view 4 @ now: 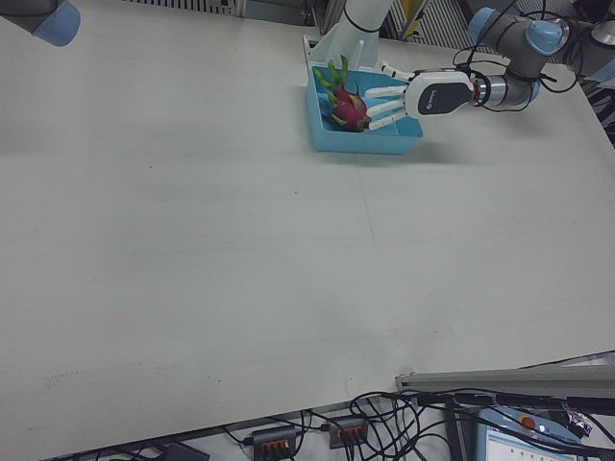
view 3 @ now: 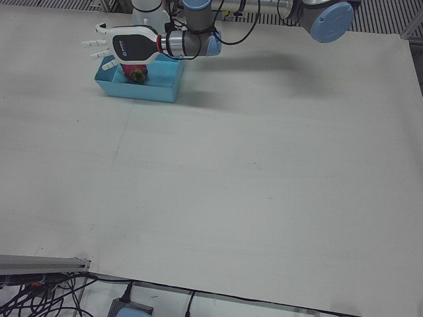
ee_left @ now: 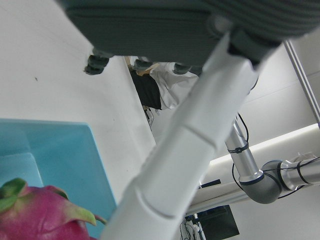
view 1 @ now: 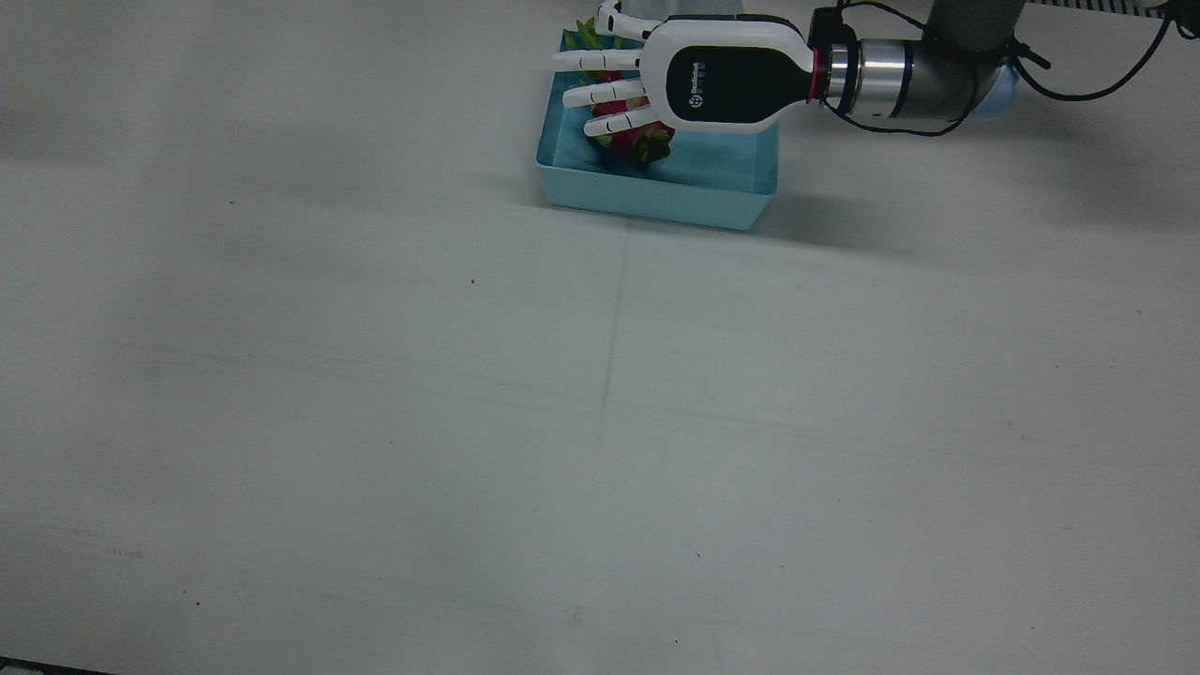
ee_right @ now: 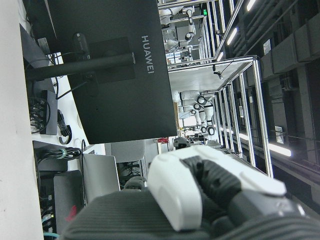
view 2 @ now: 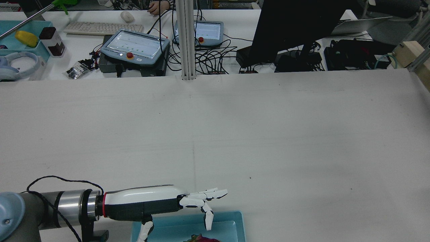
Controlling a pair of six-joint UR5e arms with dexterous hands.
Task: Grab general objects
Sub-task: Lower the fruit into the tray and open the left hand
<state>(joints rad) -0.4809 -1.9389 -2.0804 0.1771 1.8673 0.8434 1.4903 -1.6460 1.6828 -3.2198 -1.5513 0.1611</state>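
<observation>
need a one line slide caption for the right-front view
Left hand, fingers spread, hovers over a dragon fruit lying in a blue tray at the far side of the table.

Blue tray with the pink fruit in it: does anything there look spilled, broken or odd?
Nothing stands out. The dragon fruit lies inside the blue tray, whole as far as shown, and the left hand hovers over it with fingers spread. No spill shows on the table.
</observation>
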